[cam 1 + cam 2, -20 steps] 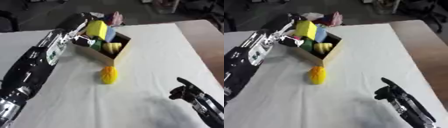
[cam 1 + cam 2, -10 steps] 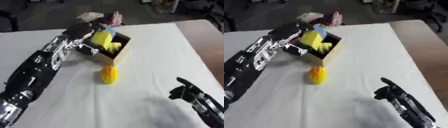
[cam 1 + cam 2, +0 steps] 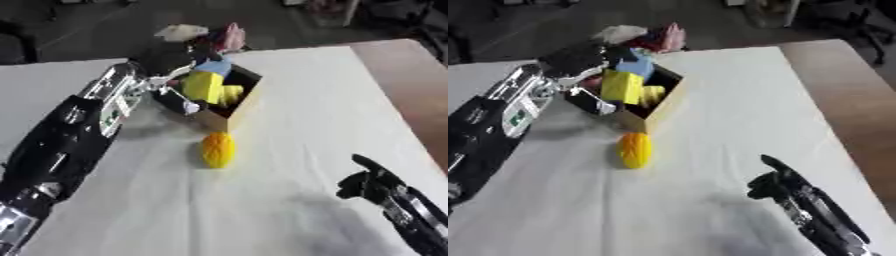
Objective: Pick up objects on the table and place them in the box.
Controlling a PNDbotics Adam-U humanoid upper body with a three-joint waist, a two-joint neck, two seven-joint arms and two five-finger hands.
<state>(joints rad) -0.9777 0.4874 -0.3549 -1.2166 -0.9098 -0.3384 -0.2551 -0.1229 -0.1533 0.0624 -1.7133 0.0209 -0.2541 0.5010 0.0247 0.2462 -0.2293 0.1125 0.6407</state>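
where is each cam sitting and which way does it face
Left eye view: in the robot's head, looking down at the table; the left hand reaches to the box from the left, the right hand shows at lower right.
Right eye view: beside it in the head, same downward look; both arms show, shifted slightly leftward.
Shared: the box, the yellow block in it, the yellow-orange object on the table.

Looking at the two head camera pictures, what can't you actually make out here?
- Left hand: blurred over the box, so open or shut is unclear in both views.
- Box contents: the yellow block and blue piece hide whatever lies beneath.
- Pink and white things behind the box: too blurred to identify.
- Right hand: dark, finger pose unreadable.
- Yellow object on the table: kind unclear.
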